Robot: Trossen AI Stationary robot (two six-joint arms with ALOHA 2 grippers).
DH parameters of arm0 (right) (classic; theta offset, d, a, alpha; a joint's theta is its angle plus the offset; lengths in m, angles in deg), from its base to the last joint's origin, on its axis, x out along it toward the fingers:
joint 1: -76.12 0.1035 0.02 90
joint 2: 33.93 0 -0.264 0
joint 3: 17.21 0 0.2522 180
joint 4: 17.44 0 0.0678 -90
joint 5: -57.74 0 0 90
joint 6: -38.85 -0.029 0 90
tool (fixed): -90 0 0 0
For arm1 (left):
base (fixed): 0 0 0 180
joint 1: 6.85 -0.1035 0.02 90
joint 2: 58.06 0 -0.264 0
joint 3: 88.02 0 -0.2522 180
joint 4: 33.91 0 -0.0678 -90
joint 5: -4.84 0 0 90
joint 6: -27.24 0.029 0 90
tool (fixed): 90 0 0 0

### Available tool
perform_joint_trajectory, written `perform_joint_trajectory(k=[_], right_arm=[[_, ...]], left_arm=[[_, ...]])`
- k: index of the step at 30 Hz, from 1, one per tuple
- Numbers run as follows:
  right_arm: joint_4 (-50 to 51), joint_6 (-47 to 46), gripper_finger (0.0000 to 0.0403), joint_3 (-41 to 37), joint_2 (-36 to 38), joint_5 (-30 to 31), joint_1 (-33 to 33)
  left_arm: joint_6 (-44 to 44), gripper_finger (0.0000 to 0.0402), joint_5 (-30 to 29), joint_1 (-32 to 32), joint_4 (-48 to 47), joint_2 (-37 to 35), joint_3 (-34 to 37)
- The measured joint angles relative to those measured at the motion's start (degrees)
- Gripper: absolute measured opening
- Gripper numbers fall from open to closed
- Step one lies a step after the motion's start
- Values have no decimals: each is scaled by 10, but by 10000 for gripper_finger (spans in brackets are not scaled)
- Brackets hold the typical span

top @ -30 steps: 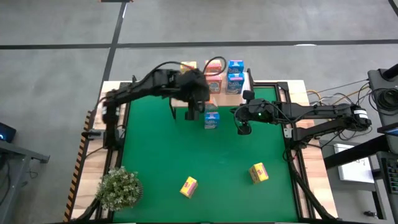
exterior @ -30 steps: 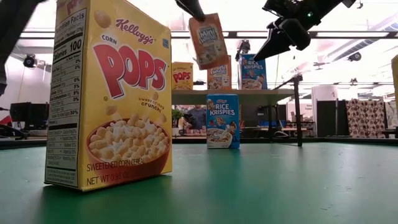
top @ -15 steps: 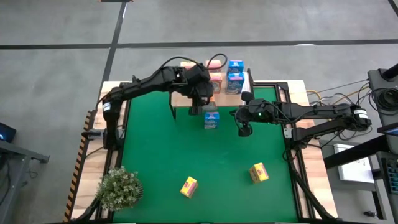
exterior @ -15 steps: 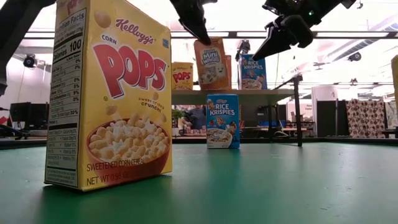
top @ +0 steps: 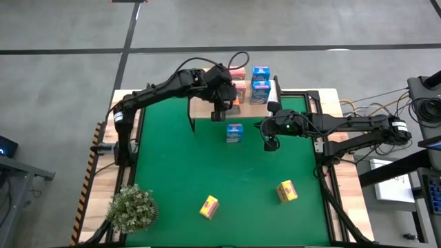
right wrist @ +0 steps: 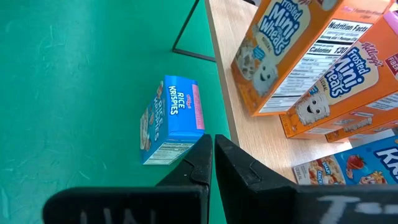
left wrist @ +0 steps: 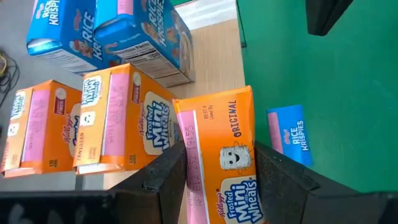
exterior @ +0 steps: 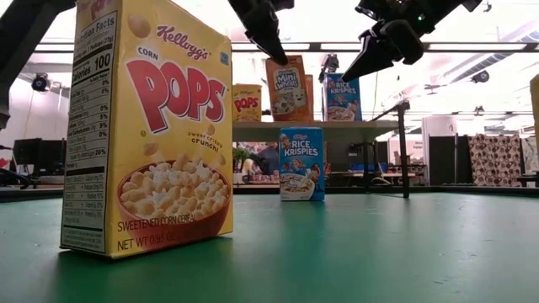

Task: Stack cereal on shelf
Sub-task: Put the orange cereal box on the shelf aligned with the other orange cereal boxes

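Observation:
My left gripper point(top: 219, 105) is shut on an orange-pink cereal box point(exterior: 286, 87) at the near edge of the light-wood shelf point(top: 207, 110). Two more orange-pink boxes point(left wrist: 118, 118) and two blue boxes point(top: 260, 83) stand on the plank, and a yellow one point(exterior: 247, 103) shows there in the low view. A blue box point(top: 234, 132) stands on the green mat, just in front of the shelf. Two yellow boxes point(top: 209, 206) point(top: 286, 191) stand near the mat's near edge. My right gripper point(top: 271, 143) hangs shut above the mat, right of the blue box. My left gripper pinches the orange-pink box between its two fingers point(left wrist: 168, 180), on opposite sides near the upper end point(left wrist: 217, 168). The fingers come from above, pointing down. The box hangs almost upright with its bottom edge point(exterior: 290, 119) level with the plank; whether it rests there I cannot tell.
A bushy potted plant point(top: 132, 207) sits at the mat's near left corner. The shelf's thin black legs point(top: 192, 122) stand at the far edge of the mat. Cables and black frame rails run along the table's right side point(top: 324, 158). Open mat lies in the middle point(top: 207, 165).
My left gripper has carried the orange-pink box toward the far edge and downward, from above the blue box on the mat to the shelf's near edge. The box has gone from tilted and high to almost upright at plank level. The gripper has stayed shut on it.

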Motion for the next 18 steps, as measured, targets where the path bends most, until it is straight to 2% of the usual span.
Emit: perform_joint_trajectory(k=[6,14,18], right_arm=[[0,0,9,0,0,0,0],[0,0,9,0,0,0,0],[0,-6,9,0,0,0,0]], left_arm=[[-2,155,44,-9,2,1,1],[-5,157,45,-18,5,1,1],[-5,177,45,-21,9,1,1]])
